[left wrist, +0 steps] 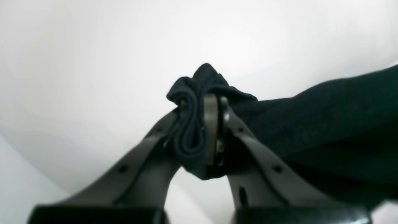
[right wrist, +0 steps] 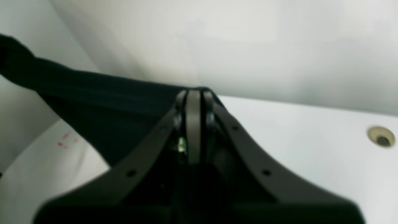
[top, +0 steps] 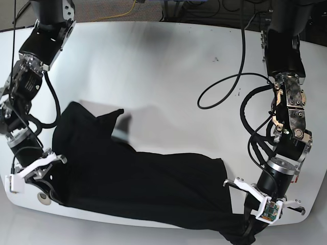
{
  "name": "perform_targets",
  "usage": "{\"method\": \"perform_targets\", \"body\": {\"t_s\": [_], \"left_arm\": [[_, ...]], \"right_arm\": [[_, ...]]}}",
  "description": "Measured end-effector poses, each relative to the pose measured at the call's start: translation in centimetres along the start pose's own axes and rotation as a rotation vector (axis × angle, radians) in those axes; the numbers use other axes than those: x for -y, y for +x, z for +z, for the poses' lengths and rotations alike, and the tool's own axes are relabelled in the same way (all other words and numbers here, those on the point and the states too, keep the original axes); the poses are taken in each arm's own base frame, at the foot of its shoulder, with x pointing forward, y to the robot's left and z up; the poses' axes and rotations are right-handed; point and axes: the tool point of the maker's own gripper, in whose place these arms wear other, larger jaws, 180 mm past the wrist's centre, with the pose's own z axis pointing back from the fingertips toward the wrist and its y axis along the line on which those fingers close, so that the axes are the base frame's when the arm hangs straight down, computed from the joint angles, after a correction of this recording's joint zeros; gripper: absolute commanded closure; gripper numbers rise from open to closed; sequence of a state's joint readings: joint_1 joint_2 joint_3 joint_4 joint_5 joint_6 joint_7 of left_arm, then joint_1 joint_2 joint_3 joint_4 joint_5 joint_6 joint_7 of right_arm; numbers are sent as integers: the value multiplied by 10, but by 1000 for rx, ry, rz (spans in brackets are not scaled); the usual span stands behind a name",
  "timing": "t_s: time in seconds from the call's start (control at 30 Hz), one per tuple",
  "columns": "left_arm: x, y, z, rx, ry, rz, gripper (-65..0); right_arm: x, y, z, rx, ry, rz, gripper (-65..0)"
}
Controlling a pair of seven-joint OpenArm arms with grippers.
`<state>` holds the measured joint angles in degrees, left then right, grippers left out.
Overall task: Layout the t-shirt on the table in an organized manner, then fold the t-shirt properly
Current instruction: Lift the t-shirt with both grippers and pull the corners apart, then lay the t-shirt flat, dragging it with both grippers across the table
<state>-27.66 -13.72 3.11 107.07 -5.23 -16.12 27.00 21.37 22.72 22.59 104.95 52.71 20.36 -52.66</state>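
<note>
Two corners of the t-shirt (top: pixel 138 184) are in my grip, and the job now is to spread it flat on the table (top: pixel 168 71) without losing either. Going left to right in the base view: my right gripper (top: pixel 43 176) is above the near-left edge of the table, jaws pressed fully together; the right wrist view shows black cloth running off from the tips, so I judge a thin edge is pinched there, though the fabric between the pads is hidden. The garment hangs between my grippers above the near half of the table, bunched and creased, with a peaked fold toward the left. Above the near-right corner my left gripper (left wrist: pixel 202 124) is clamped on a thick wad of hem, plainly visible between the jaws. To do this well I should pull both arms apart evenly, keep the stretched edge taut and lower it, then drag it so the creases slide out before I let go.
</note>
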Motion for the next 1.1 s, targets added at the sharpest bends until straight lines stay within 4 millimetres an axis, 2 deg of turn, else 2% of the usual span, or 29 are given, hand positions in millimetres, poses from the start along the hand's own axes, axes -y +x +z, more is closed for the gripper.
{"method": "perform_targets", "body": {"t_s": [0.1,0.23,0.43,0.63,0.7,0.87,0.97,1.1], "left_arm": [[-6,10,-3,23,10,-11,0],[-9,19,-5,44,16,-16,0],[-11,17,-4,40,15,-29,0],[-14,-1,5,-5,2,-57,0],[-13,-10,8,-36,-1,-60,0],[-21,-18,14,-46,22,-45,0],[-30,-28,22,-66,50,-32,0],[-31,-48,32,-123,52,-38,0]], "right_arm": [[2,5,-11,0,14,-17,0],[5,9,-15,5,11,-20,0],[7,-4,-11,-20,4,-30,0],[0,-40,1,-93,4,-47,0],[-2,-48,4,-109,7,-50,0],[-14,-66,11,-128,18,-76,0],[-23,-85,18,-157,33,-107,0],[-31,-114,24,-219,39,-160,0]]}}
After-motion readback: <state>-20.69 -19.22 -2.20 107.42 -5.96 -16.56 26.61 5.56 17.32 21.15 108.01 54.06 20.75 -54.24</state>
